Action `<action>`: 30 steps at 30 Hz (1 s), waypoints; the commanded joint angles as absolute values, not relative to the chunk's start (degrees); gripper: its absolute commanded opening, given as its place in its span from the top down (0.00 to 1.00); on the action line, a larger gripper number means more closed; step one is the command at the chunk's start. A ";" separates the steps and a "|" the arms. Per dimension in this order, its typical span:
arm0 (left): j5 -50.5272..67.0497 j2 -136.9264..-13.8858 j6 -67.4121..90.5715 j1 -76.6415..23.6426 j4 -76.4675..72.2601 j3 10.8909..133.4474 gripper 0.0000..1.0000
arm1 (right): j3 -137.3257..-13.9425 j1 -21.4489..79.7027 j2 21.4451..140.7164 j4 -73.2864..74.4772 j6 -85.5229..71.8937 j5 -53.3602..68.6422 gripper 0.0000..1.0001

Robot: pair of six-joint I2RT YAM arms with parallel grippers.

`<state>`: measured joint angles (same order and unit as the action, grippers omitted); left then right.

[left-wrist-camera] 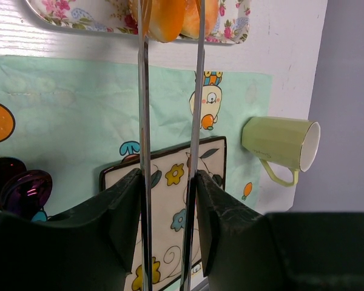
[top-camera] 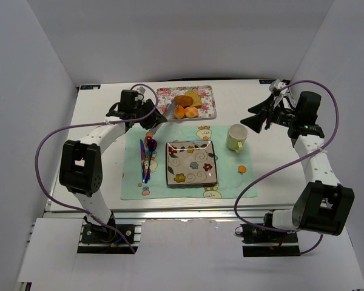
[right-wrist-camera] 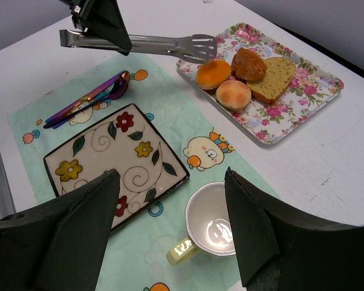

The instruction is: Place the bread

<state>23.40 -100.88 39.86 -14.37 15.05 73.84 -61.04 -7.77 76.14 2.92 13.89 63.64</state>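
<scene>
Two glossy buns lie on the floral tray (right-wrist-camera: 303, 103): the golden-orange bread (right-wrist-camera: 213, 73) and a paler one (right-wrist-camera: 233, 94). My left gripper (left-wrist-camera: 168, 182) is shut on metal tongs (left-wrist-camera: 144, 121). In the left wrist view the tong arms reach to the tray and stand on either side of the orange bread (left-wrist-camera: 167, 21). The bread still rests on the tray. From above, the left gripper (top-camera: 147, 115) is just left of the tray. My right gripper (right-wrist-camera: 170, 174) is open and empty, hovering over the mug (right-wrist-camera: 215, 221).
A dark brown lump (right-wrist-camera: 250, 63) and a pale slice (right-wrist-camera: 276, 76) share the tray. A square flowered plate (top-camera: 191, 162) sits on the green mat, with iridescent cutlery (top-camera: 147, 154) to its left. The green mug (top-camera: 235, 137) stands to the plate's right.
</scene>
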 commanded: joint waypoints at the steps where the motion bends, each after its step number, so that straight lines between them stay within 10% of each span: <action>1: 23.20 -97.03 38.67 -14.15 15.73 74.62 0.51 | -60.73 -8.09 74.44 1.67 13.54 65.13 0.25; 30: 23.11 -96.59 38.23 -11.95 17.05 73.92 0.50 | -59.94 -8.17 74.00 1.67 13.54 65.39 0.25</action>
